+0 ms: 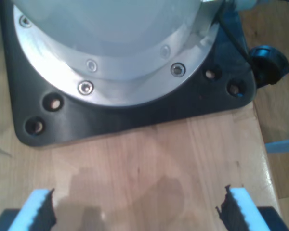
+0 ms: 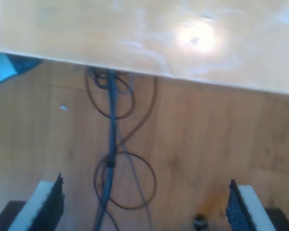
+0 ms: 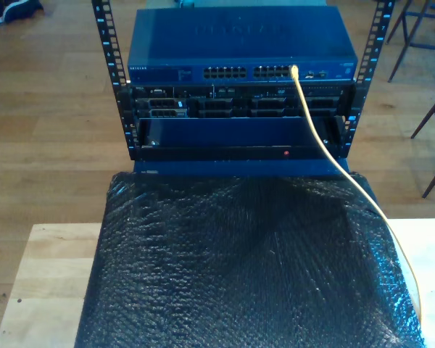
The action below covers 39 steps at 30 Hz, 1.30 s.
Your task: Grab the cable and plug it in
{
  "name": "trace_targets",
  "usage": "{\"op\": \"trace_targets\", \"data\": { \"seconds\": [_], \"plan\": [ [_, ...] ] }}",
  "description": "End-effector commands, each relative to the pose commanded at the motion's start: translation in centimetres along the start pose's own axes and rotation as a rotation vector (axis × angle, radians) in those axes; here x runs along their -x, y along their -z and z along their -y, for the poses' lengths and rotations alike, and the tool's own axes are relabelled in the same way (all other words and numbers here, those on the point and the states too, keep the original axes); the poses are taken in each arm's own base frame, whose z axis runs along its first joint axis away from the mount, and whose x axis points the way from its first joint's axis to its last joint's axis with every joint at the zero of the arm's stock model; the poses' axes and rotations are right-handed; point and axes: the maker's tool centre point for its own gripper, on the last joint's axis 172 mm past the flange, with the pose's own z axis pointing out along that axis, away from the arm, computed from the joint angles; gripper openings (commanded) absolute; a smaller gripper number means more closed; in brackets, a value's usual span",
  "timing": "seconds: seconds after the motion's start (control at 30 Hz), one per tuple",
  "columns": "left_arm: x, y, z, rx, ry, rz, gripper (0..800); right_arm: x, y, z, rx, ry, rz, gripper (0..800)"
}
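In the exterior view the yellow cable [image 3: 326,148] runs from a port on the blue network switch [image 3: 239,43], where its end [image 3: 294,71] sits in the port row. From there it goes down over the black sheet toward the exterior view's right edge. My first gripper [image 1: 135,211] is open above bare wooden tabletop, in front of an arm's black base plate [image 1: 135,115]. My second gripper [image 2: 144,207] is open too, with nothing between its fingers, over wooden floor just past a table edge [image 2: 135,67].
A black bubble-wrap sheet [image 3: 232,268] covers most of the table [image 3: 47,275] in front of the rack [image 3: 112,87]. Thin dark cables [image 2: 111,159] loop on the floor under my second gripper. A black knob [image 1: 267,60] sits beside the base plate.
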Motion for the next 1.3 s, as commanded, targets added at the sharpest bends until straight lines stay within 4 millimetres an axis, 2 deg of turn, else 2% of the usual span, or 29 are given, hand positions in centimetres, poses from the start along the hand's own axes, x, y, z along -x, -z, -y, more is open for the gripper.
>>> {"op": "trace_targets", "data": {
  "seconds": [0.27,0.5,0.7,0.8,0.97,1.3],
  "plan": [
    [0.0,0.0,0.0,0.000,0.000,0.000,800,-3.0,-3.5,1.7,0.014,0.023,-0.050,798],
    [0.0,0.0,0.0,0.000,0.000,-0.002,800,-3.4,-6.4,2.0,0.014,0.016,-0.021,798],
    [0.0,0.0,0.0,0.000,0.000,0.000,800,-5.1,-9.2,2.2,0.011,0.017,-0.050,798],
    [0.0,0.0,0.0,0.000,0.000,0.000,800,-4.2,-9.5,2.3,0.009,0.017,-0.010,798],
    [0.0,0.0,0.0,0.000,0.000,-0.002,800,-4.1,-10.3,2.3,0.008,0.024,0.002,798],
    [0.0,0.0,0.0,0.000,0.000,-0.002,800,-6.0,-13.6,2.5,0.001,0.029,-0.081,798]
  ]
}}
